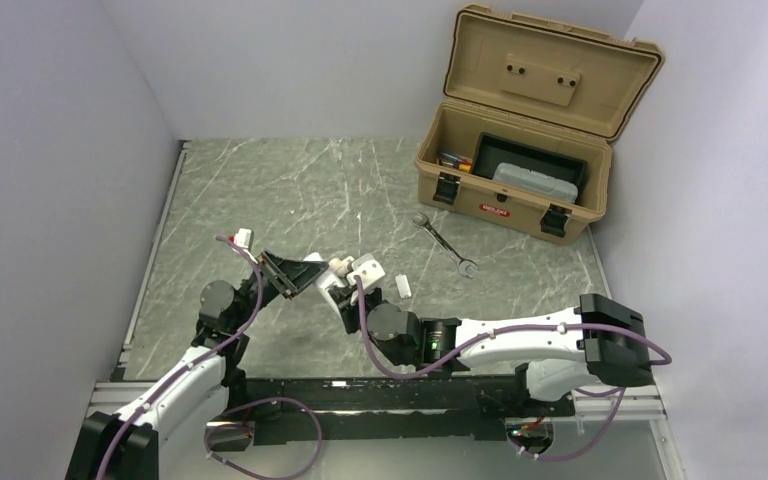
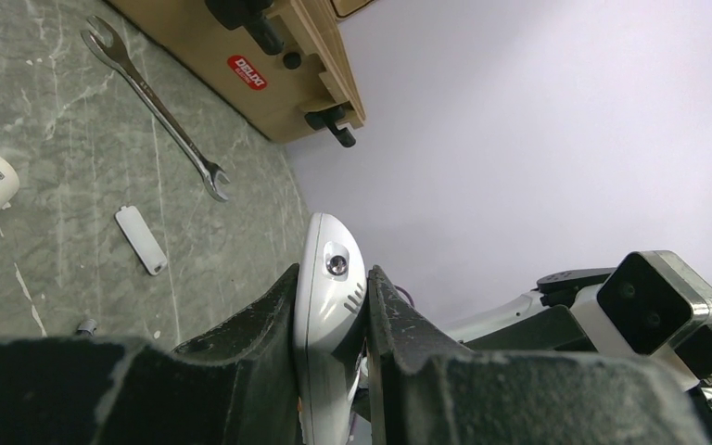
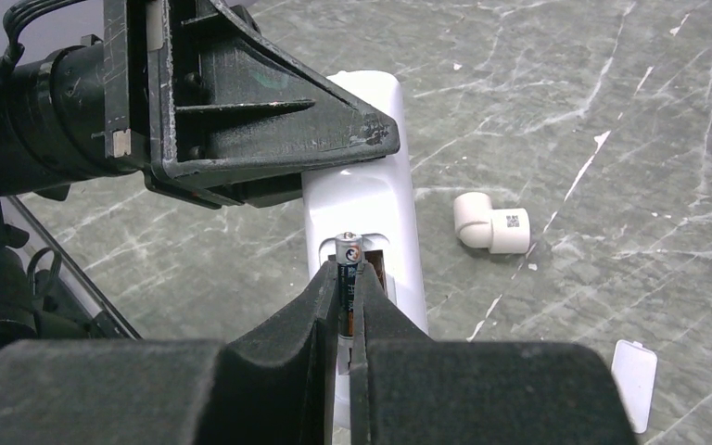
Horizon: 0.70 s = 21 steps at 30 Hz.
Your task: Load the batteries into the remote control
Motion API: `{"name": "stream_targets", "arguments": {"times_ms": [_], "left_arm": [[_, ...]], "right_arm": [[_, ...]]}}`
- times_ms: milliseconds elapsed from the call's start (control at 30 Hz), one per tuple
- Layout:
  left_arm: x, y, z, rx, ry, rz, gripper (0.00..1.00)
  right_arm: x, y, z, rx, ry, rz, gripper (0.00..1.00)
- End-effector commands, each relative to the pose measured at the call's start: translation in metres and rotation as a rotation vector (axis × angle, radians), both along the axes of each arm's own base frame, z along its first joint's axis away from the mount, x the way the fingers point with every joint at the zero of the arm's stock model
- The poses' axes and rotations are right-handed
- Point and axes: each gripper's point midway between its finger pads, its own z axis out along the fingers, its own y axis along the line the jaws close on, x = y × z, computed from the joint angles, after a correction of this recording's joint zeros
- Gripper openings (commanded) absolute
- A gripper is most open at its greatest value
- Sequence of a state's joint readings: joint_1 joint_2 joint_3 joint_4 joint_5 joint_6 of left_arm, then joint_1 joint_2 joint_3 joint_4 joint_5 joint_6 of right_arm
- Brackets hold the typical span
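White remote control (image 3: pixel 380 199) clamped edgewise in left gripper (image 2: pixel 334 283); right gripper (image 3: pixel 346 275) pinches dark battery (image 3: pixel 348 250) over open battery bay (image 3: pixel 378 267), tip seemingly inside.

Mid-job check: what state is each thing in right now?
Remote: clamped in left gripper, back uncovered.
Battery: pinched in right gripper, at the remote's open back.
Cover: off, lying on table.
Toolbox: open.
Wrench: flat on table.
Fitting: lying on table.
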<state>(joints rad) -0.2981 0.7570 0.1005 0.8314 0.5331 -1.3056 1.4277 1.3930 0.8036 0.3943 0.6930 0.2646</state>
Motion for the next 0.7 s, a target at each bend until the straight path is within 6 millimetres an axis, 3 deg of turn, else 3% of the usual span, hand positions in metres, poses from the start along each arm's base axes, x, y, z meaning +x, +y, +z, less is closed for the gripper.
{"name": "stream_targets", "arguments": {"times_ms": [0, 667], "left_arm": [[-0.007, -0.002, 0.031, -0.067, -0.092, -0.026, 0.00], [-0.009, -0.002, 0.033, -0.080, -0.092, -0.032, 0.00]], "right_arm": [[-0.007, -0.001, -0.011, -0.016, 0.032, 0.033, 0.00], [-0.024, -0.003, -0.036, -0.094, 0.107, 0.112, 0.00]]}}
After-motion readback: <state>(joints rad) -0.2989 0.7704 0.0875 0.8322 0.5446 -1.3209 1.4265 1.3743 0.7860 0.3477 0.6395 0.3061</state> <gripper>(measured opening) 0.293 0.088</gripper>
